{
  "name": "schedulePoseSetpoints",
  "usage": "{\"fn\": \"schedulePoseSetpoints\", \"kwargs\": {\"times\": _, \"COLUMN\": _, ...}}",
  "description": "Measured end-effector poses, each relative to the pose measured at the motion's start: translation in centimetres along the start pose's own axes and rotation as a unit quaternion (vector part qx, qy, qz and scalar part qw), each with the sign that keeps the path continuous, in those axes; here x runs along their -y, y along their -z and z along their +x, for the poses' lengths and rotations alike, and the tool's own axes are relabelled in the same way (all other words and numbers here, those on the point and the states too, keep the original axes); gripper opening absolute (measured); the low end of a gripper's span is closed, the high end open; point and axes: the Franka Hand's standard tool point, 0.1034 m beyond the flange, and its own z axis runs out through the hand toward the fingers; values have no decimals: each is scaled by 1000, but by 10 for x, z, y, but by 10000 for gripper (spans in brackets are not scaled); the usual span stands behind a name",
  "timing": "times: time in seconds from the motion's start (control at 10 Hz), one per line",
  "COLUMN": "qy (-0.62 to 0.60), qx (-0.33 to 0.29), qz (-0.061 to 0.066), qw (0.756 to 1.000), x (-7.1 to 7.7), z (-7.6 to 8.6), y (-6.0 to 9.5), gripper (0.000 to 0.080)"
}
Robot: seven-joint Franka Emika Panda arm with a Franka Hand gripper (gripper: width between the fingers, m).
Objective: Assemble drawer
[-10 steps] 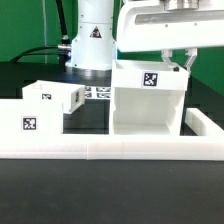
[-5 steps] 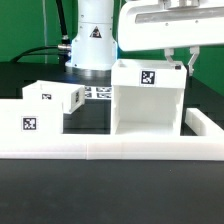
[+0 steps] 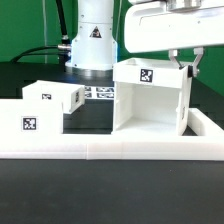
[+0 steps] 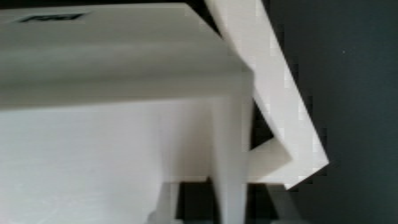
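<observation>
The drawer's tall white housing (image 3: 150,105) stands open toward the camera at the exterior view's centre right, with a square tag on its top rim. My gripper (image 3: 185,66) is above its right wall and shut on that wall's top edge. In the wrist view the gripper (image 4: 228,206) has dark fingers (image 4: 180,206) on both sides of the thin white wall (image 4: 235,120) of the housing. A small white tray (image 3: 55,98) with a tag lies at the exterior view's left, apart from the housing.
A long low white rail (image 3: 100,148) runs across the front and turns back at the exterior view's right (image 3: 206,124). The marker board (image 3: 100,93) lies behind, between tray and housing. The robot base (image 3: 92,40) stands at the back.
The gripper and the housing have shifted a little toward the exterior view's right. The tray and rail have not moved.
</observation>
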Motion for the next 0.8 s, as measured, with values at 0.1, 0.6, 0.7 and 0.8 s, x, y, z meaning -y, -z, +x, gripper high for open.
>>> {"fn": "schedulePoseSetpoints", "kwargs": {"times": 0.1, "qy": -30, "qx": -6, "qz": 6, "qw": 1000, "x": -1, "z": 6, "y": 1, "gripper": 45}}
{"fn": "schedulePoseSetpoints", "kwargs": {"times": 0.6, "qy": -133, "qx": -8, "qz": 26, "qw": 991, "x": 2, "z": 13, "y": 6, "gripper": 48}}
{"fn": "schedulePoseSetpoints", "kwargs": {"times": 0.7, "qy": -169, "qx": -6, "qz": 28, "qw": 985, "x": 1, "z": 14, "y": 6, "gripper": 48}}
{"fn": "schedulePoseSetpoints", "kwargs": {"times": 0.8, "qy": -197, "qx": -5, "qz": 30, "qw": 980, "x": 1, "z": 14, "y": 6, "gripper": 48}}
